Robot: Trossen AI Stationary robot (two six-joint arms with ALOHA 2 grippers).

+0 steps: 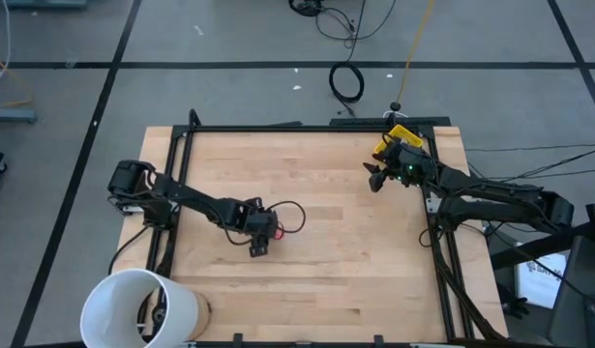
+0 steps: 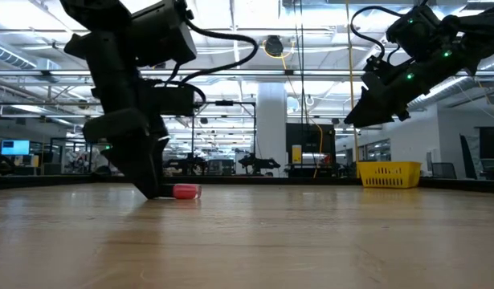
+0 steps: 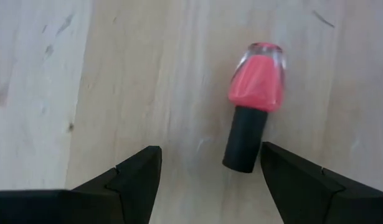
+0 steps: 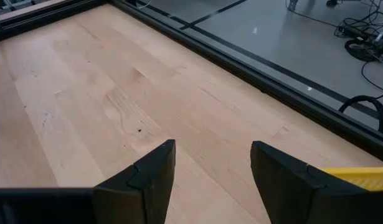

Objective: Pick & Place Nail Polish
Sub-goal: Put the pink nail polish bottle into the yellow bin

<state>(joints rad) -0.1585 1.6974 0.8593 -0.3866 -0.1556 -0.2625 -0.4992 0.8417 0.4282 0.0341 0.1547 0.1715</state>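
One nail polish bottle (image 3: 256, 81) with a pink body and a dark cap (image 3: 244, 140) lies on its side on the wooden table; it also shows in the low view (image 2: 186, 191) and the high view (image 1: 278, 232). My left gripper (image 3: 210, 162) is open and low at the table's middle (image 1: 262, 239), its fingertips down by the table (image 2: 154, 191). The cap end lies between its fingers, close to one fingertip (image 3: 272, 155); I cannot tell whether they touch. My right gripper (image 4: 213, 155) is open and empty, raised above the table's far right (image 1: 376, 178), near the yellow bin (image 1: 399, 135). No other bottles show.
The yellow plastic bin (image 2: 389, 172) stands at the table's far right corner. A large white bucket (image 1: 142, 309) stands at the near left corner. A black frame (image 1: 307, 127) runs along the table's edges. Bare wood lies between the two arms.
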